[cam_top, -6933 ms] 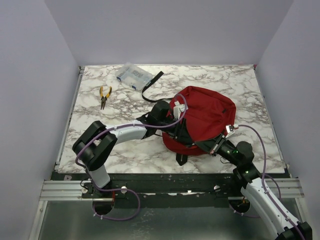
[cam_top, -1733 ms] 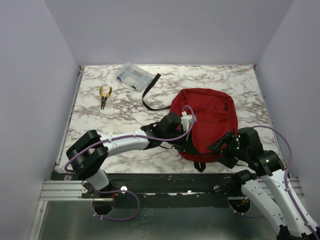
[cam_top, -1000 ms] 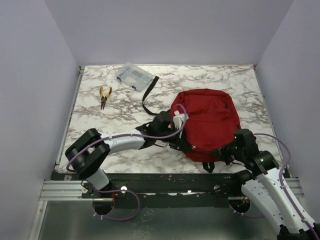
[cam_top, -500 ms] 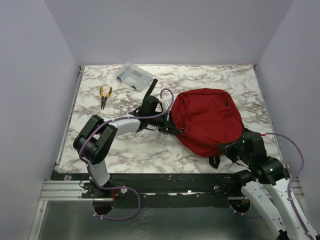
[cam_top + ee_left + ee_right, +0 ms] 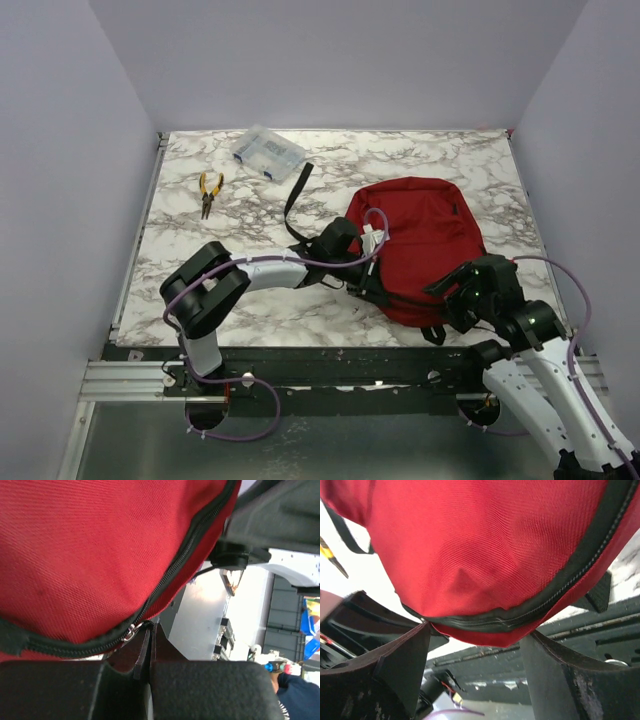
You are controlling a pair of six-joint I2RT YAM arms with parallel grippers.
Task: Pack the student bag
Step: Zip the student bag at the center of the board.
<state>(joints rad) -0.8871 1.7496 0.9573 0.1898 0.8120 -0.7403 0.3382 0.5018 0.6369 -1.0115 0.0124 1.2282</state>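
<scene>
The student bag (image 5: 425,240), dark red with a black zip, lies at the right of the marble table. My left gripper (image 5: 372,275) is at the bag's near-left edge. In the left wrist view it (image 5: 149,632) is shut on the thin black tab of the zip pull (image 5: 130,631), with the zip line (image 5: 190,545) curving away above. My right gripper (image 5: 455,290) is at the bag's near-right edge. The right wrist view shows it (image 5: 475,641) open, its fingers (image 5: 405,660) spread wide on either side of the bag's zipped lower seam (image 5: 520,615), gripping nothing.
Yellow-handled pliers (image 5: 209,192) lie at the left of the table. A clear plastic box (image 5: 267,152) sits at the back left. A black strap (image 5: 296,195) trails from the bag toward that box. The table's front rail (image 5: 330,360) runs just below the bag.
The right gripper has opened and let go of the bag's near edge. The left gripper has moved right and nearer with the zip pull, and the bag has shifted.
</scene>
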